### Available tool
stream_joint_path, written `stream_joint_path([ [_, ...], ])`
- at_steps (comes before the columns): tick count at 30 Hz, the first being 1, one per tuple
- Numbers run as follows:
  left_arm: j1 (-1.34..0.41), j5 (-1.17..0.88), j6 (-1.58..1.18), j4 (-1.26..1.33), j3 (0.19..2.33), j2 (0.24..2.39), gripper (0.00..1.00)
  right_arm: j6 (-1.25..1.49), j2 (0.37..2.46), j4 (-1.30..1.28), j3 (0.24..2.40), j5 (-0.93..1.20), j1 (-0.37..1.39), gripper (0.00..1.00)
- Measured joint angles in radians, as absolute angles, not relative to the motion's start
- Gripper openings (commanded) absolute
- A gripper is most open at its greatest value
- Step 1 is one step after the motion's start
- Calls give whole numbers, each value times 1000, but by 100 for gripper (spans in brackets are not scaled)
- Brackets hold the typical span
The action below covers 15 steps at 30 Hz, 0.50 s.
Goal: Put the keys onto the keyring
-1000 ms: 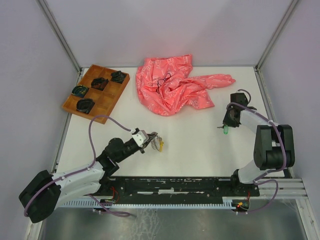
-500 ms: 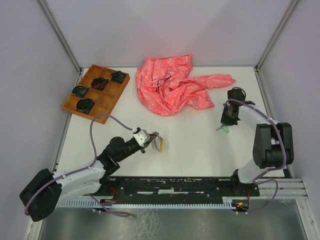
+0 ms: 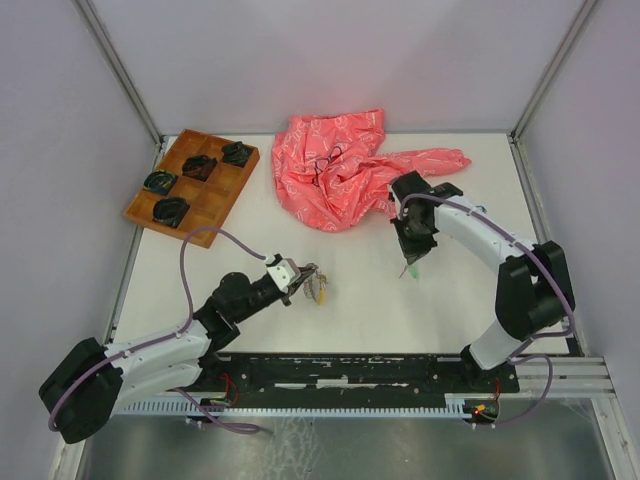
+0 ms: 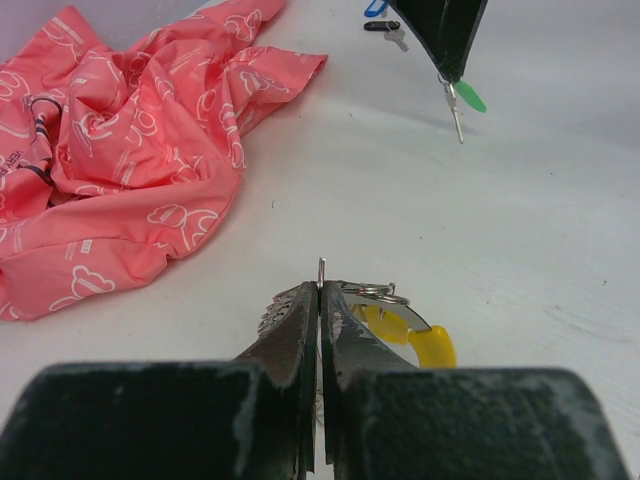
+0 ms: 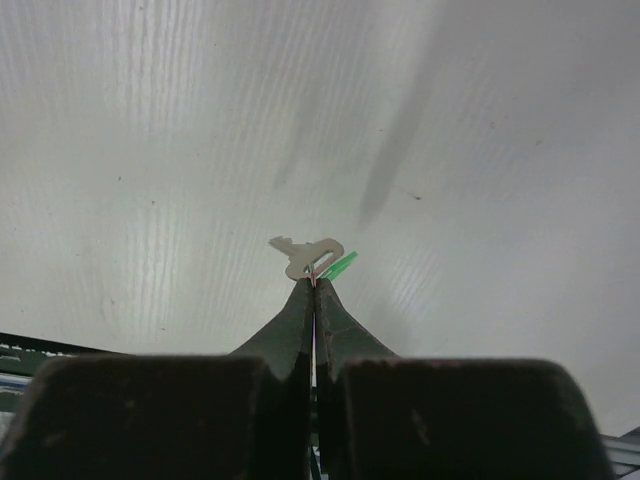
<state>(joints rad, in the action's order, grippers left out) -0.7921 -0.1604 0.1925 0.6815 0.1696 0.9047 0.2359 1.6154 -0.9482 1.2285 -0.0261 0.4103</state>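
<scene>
**Left gripper**: jaws pressed together, clamped on the keyring. The ring's beaded grey edge shows just left of the fingertips, and a thin metal end stands up between them.

**Yellow-headed key**: hangs by a small split ring beside the right-hand finger, at the keyring, low over the white table.

**Right gripper**: jaws together, pinching the green-tagged key at its head. The silver blade and green tag stick out past the tips. The key is held off the table, over the middle right, well apart from the keyring.

**Blue key** and **black key**: lie on the table beyond the right gripper, at the top edge of the left wrist view, partly cut off.

**Pink patterned cloth**: crumpled at the far middle of the table, with a thin dark cord loop lying on it.

**Wooden compartment tray**: far left corner, set at an angle, with dark crumpled items in four compartments. What they are cannot be told.
</scene>
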Motion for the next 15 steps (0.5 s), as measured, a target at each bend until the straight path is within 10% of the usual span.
stream_joint_path([
  [15,-792,-167,192,659,186,910,3,181,1868,-1062,1374,-25,542,1],
])
